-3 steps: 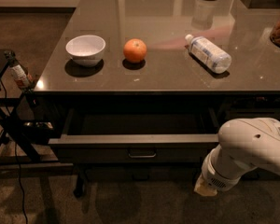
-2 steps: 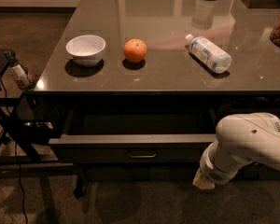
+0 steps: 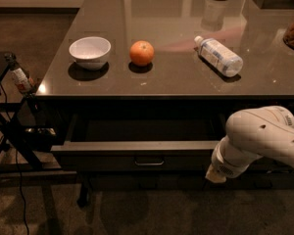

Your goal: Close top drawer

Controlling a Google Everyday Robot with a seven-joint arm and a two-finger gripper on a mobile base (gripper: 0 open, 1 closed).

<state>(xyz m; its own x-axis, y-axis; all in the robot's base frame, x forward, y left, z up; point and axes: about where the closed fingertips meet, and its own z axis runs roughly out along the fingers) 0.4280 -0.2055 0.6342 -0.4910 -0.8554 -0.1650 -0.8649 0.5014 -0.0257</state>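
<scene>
On the table (image 3: 176,80): bowl (image 3: 90,51) left, orange (image 3: 141,53) middle, bottle (image 3: 218,56) right. Beneath, the top drawer (image 3: 103,160) juts forward; the gripper (image 3: 215,175) is at its front's right end.

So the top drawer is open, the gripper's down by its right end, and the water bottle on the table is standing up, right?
Not quite: the camera view shows the plastic bottle lying on its side on the table, not standing up. The rest holds: the top drawer is open, and the gripper is low by its right end.
</scene>
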